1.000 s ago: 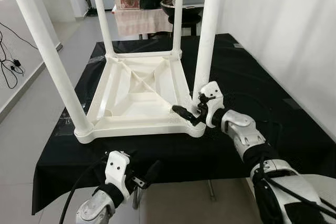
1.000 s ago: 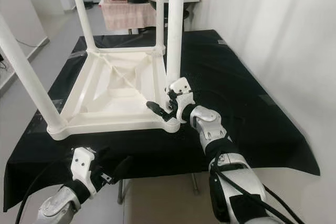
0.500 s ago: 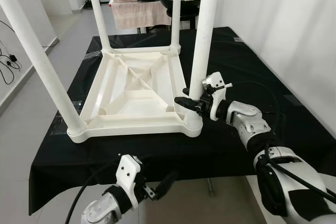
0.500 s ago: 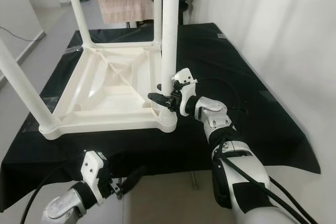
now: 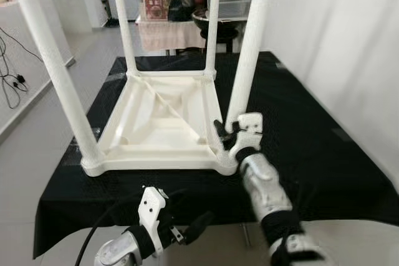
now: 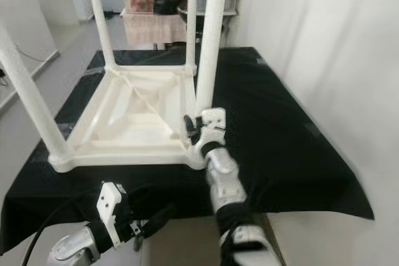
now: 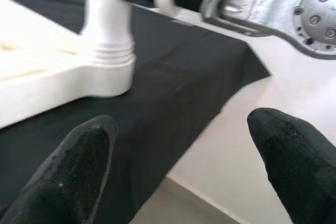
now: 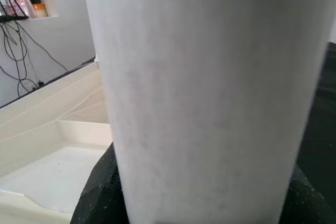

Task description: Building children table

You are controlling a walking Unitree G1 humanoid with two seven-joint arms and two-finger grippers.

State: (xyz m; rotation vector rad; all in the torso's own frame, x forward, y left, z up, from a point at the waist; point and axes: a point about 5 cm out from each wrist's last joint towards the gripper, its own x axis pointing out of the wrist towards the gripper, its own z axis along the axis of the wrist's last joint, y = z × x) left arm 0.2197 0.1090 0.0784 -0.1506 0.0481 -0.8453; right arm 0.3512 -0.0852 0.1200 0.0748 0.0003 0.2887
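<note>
Inverted white children's table [image 5: 163, 123] resting on the black-draped surface [image 5: 299, 147], four legs upward. Right hand [image 5: 225, 136] clasps the near-right leg [image 5: 247, 60] just above its socket. Left hand [image 7: 178, 156], fingers spread wide, hovers by the surface's near edge.

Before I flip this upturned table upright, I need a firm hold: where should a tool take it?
Grip a leg low, near its socket. The near right leg stands upright from the table's underside; its round shaft suits two fingers closing from the open side, as the right tool does.
</note>
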